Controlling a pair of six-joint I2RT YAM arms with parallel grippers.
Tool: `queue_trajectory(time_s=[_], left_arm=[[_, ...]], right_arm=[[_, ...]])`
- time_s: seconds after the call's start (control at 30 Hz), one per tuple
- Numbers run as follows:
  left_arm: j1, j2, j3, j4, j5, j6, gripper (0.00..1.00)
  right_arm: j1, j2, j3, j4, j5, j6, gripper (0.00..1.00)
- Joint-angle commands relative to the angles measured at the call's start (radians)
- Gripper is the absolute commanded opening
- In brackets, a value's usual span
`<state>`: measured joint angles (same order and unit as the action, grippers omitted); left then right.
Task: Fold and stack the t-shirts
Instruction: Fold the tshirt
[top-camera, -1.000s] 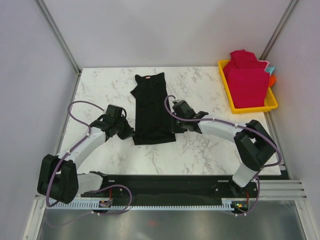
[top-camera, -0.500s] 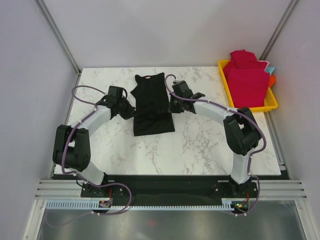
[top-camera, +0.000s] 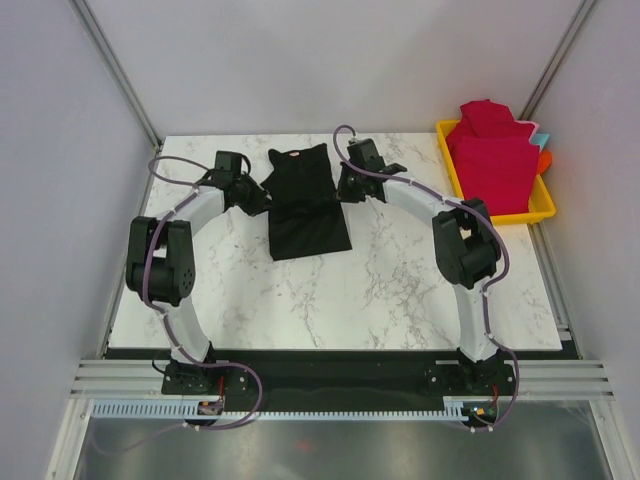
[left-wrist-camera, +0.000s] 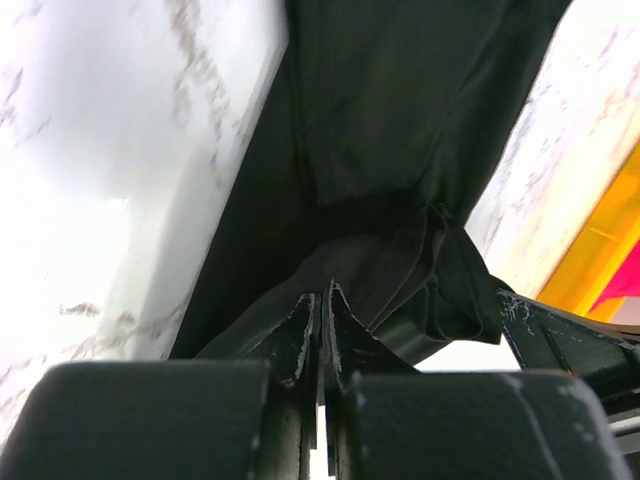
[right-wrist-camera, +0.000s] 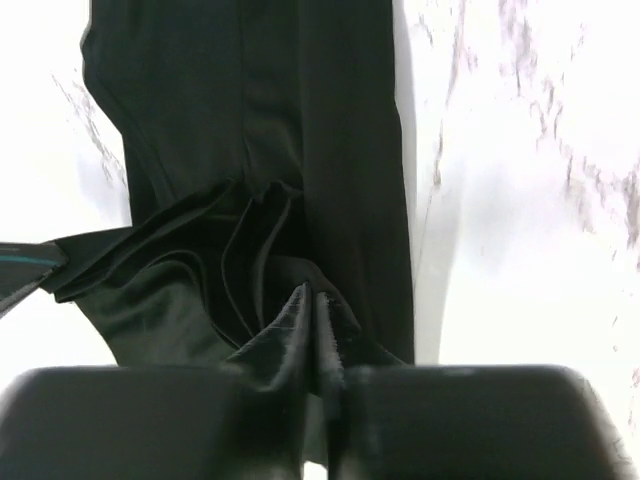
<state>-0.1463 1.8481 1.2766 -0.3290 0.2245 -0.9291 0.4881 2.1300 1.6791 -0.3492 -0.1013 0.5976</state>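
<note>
A black t-shirt (top-camera: 305, 205) lies lengthwise on the marble table, collar at the far end, its near part doubled back over itself. My left gripper (top-camera: 262, 197) is shut on the shirt's left hem edge, and the cloth (left-wrist-camera: 400, 150) hangs bunched before it in the left wrist view. My right gripper (top-camera: 342, 191) is shut on the right hem edge, with folds of the shirt (right-wrist-camera: 280, 130) ahead of it in the right wrist view. Crimson-red t-shirts (top-camera: 492, 150) lie piled at the far right.
A yellow plastic tray (top-camera: 545, 208) at the table's far right corner holds the red pile. An orange and a teal item (top-camera: 544, 158) peek out behind it. Metal frame posts stand at the table's back corners. Grey walls enclose the cell.
Both grippers have carried the shirt's near hem away from me toward the collar, folding the shirt over itself. The visible black shape is shorter now. Both arms are stretched farther out.
</note>
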Motion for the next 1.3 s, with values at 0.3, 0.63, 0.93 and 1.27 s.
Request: queue_trajectory(time_s=[0.3, 0.63, 0.93, 1.27], left_arm=[[0.042, 0.073, 0.072, 0.060, 0.105, 0.026, 1.00], [0.005, -0.210, -0.268, 0.160, 0.093, 0.113, 0.97], [-0.013, -0.299, -0.520, 0.290, 0.104, 0.102, 0.80], [-0.013, -0.282, -0.531, 0.308, 0.127, 0.150, 0.66]], right_arm=[[-0.022, -0.019, 0.000, 0.082, 0.095, -0.048, 0.68], [-0.019, -0.304, -0.427, 0.237, 0.040, -0.029, 0.68], [0.013, -0.338, -0.584, 0.328, -0.031, 0.002, 0.57], [0.030, -0.252, -0.605, 0.362, -0.048, 0.036, 0.48]])
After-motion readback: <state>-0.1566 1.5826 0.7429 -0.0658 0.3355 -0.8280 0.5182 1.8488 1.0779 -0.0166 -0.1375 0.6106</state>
